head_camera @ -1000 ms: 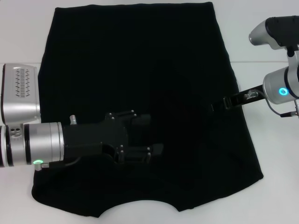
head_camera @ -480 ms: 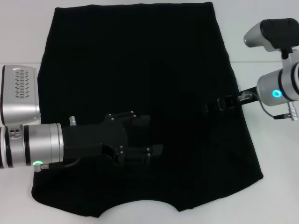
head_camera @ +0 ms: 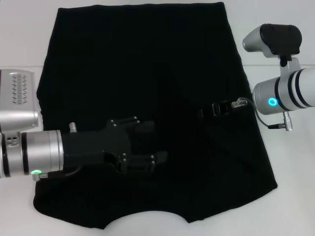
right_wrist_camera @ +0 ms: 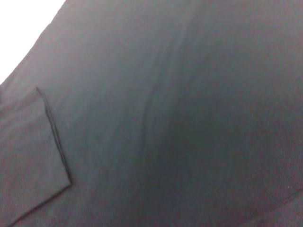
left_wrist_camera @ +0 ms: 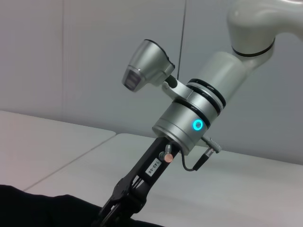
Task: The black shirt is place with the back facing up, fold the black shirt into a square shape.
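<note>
Black shirt point(head_camera: 147, 73) lies flat on the white table point(head_camera: 290, 206), sides folded in, neckline curve at the near edge. Left gripper point(head_camera: 155, 143) sits over the shirt's near-left part, fingers spread apart, nothing between them. Right gripper point(head_camera: 206, 112) reaches in over the shirt's right-middle area from the right edge; can't tell whether it's clenched or released.

Bright even light, soft shadows, blurry wrist close-up
</note>
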### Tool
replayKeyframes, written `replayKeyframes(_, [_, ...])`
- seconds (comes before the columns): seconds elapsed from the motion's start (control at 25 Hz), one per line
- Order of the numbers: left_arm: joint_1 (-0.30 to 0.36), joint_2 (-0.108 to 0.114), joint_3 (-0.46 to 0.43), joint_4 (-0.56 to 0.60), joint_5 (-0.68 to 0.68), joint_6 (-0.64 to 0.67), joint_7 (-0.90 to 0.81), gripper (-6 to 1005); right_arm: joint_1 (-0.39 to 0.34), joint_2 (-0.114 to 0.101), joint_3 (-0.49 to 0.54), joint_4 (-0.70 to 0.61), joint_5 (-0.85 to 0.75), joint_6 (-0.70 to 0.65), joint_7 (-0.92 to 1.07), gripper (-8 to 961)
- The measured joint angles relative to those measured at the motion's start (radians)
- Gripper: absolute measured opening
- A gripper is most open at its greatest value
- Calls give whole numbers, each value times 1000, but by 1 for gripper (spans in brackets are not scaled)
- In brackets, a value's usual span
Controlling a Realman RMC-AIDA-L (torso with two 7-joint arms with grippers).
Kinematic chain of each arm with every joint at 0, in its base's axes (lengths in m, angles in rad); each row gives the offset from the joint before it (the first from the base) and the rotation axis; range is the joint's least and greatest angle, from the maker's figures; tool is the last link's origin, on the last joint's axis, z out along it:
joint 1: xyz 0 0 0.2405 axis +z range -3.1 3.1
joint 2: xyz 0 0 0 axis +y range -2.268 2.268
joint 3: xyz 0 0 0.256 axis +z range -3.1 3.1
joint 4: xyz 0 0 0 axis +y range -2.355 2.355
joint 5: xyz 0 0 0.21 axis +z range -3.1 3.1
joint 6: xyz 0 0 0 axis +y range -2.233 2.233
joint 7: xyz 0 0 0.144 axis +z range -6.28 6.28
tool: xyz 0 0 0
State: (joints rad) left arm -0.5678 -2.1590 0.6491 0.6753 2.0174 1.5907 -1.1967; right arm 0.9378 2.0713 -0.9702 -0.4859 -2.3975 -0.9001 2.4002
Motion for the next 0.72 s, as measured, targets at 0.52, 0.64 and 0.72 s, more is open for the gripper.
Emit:
replayKeyframes(0.52, [70,24,-95,55,8,67,-159,784,-77,-3,-1,-14,292,-127,-351,495])
replayKeyframes(0.64, [131,17,-100,137,38,73,-240,780,-102,7,-1,-14,365,-147,-482,503])
replayKeyframes(0.72, [169,5,-120,192,67,71,-259,778,-112,12,-1,-13,400,-160,-548,508])
